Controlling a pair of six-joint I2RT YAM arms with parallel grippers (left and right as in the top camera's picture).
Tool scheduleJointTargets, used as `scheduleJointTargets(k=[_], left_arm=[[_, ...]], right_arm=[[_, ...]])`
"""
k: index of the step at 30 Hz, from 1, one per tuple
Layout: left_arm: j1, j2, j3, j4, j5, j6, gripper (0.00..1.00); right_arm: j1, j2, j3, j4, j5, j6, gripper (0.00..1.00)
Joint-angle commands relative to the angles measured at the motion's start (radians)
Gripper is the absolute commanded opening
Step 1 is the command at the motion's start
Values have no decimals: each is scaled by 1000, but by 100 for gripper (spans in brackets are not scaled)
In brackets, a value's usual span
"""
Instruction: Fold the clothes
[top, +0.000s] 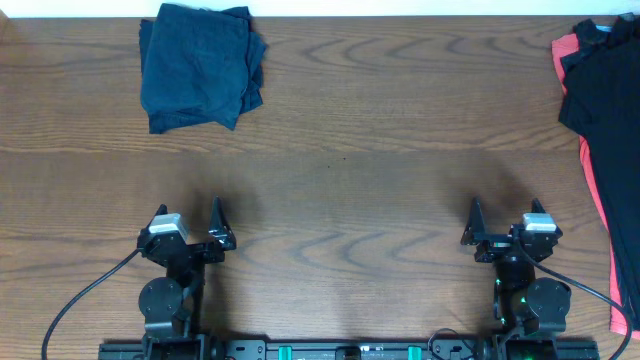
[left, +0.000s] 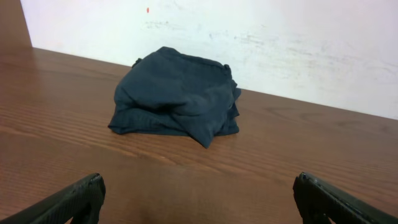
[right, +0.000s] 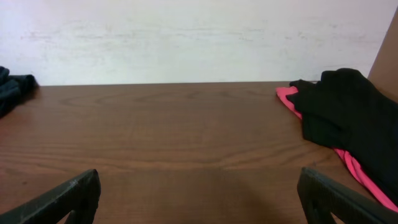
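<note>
Start condition: both arms sit at the near edge of the surface (top: 350, 150). The left fingers (left: 68, 202) are spread wide and hold nothing. The right fingers (right: 336, 199) are likewise spread wide and empty.

Location of the work: a dark navy folded pile (top: 198, 65) lies at the far left, well apart from both arms. The unfolded clothes (top: 605, 90), black with coral-red parts, lie bunched at the right edge and partly run out of the overhead view.

Step in hand, as judged: fetch the next garment from the right heap.

Procedure:
1. Reach with the right arm, since it stands nearer.
2. Pinch one layer only, at a hem or shoulder edge. Layer boundaries within the heap cannot be told from these views.
3. Draw the garment to the bare centre between the arms.
4. Spread it flat before any fold.

Caution: a deep grip is likely to lift several garments together.
</note>
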Motion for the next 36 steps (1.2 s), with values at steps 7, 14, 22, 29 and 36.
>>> scheduleJointTargets(k=[7,14,22,29,36], left_arm=[[3,-5,-15,-37,-3,5,98],[3,-5,-15,-37,-3,5,98],[3,-5,-15,-37,-3,5,98],[3,-5,-15,-37,-3,5,98],[3,-5,-15,-37,-3,5,98]], right_arm=[[-5,-9,-1,-4,11,10,99],[-5,-9,-1,-4,11,10,99],[-5,-9,-1,-4,10,10,99],[-5,-9,-1,-4,10,10,99],[-5,-9,-1,0,-77,101,99]])
